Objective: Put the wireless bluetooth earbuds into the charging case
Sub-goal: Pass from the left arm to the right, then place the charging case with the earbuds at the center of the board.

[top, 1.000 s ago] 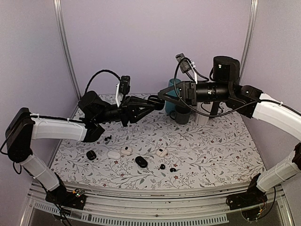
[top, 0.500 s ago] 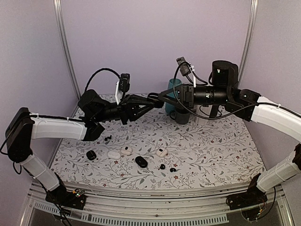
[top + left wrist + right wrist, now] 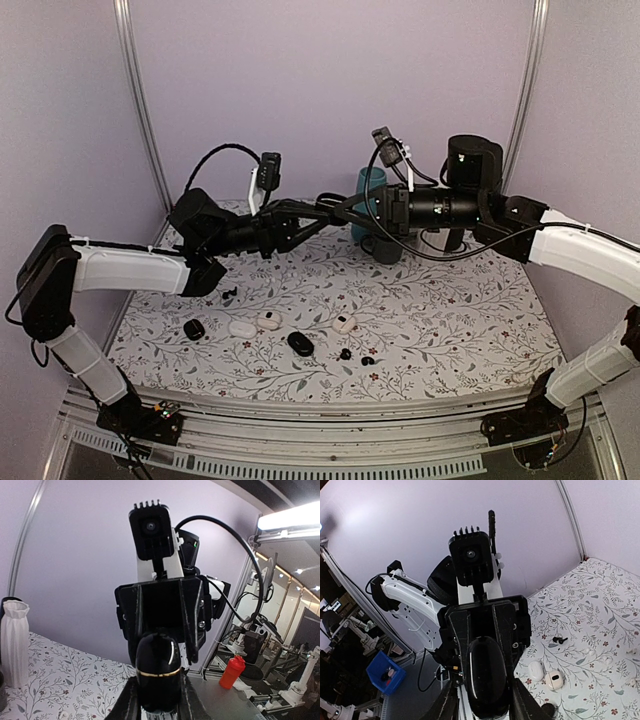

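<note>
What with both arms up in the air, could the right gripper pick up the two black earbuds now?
Probably not yet. The right gripper seems shut on the case, which the left gripper also holds. The earbuds lie uncovered well below, so once it lets go, the way looks free.

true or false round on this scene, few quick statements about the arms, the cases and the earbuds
1. The left gripper and right gripper meet in mid air above the table. True.
2. A black case with a gold band sits between the left gripper's fingers. True.
3. The black earbuds near the front edge are inside a case. False: they lie loose on the table.
4. Every case on the table is black. False: a white case lies there too.
</note>
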`<state>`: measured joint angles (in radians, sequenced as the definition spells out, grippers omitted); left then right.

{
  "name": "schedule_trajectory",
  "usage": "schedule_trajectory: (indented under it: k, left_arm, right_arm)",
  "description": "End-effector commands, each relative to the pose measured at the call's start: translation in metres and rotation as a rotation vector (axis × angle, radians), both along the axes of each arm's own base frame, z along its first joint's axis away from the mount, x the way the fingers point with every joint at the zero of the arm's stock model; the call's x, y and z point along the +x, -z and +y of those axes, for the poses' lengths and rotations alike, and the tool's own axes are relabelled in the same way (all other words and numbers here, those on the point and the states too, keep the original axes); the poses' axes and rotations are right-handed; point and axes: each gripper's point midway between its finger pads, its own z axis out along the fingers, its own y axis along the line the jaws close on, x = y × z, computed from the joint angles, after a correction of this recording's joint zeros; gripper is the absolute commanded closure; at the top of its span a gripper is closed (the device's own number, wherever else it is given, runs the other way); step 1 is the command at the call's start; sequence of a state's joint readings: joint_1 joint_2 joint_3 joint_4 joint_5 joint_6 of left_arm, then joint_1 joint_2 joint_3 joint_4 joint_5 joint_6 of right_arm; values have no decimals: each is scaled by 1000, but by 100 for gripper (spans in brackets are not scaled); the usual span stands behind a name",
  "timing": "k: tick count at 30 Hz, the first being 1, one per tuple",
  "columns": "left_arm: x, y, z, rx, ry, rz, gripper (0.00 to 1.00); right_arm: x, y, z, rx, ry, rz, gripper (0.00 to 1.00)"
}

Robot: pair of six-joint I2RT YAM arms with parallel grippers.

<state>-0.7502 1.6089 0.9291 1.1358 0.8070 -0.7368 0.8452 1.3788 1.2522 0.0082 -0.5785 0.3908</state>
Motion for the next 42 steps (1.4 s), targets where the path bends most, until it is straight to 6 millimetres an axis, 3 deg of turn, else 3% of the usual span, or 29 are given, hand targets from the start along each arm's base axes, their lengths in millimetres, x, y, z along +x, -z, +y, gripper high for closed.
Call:
schedule_trajectory:
  k: [1,6,9,15,19,21,23,30,36,42]
  left_arm:
    - [2,-14,3,-34,9,-11,100]
    - [4,-18,2,-34,5,-6,97]
    - [5,-17,1,-28,0,-1,86]
    - [14,-1,5,54,-99,28,47]
    - [21,20,10,161,-183,62,35]
    - [24,34,15,214,-230,91,13]
    - [25,42,21,242,-272,108,5]
    - [40,59,37,367,-434,92,4]
    - [51,46,48,358,-539,40,4]
    - [74,54,66,345,-659,136,4]
  right_arm:
    - [-4,-4,5,29,-23,-10,70]
    - [-5,-2,4,24,-22,-8,88]
    - [-3,-4,1,31,0,-11,95]
    - [1,8,-10,29,56,10,96]
    - [8,19,-24,28,118,32,96]
    - [15,28,-33,24,170,51,96]
    - [19,41,-43,29,214,80,96]
    - [44,105,-81,3,442,211,98]
    - [65,173,-120,-44,675,374,98]
    - [88,229,-181,-39,908,528,98]
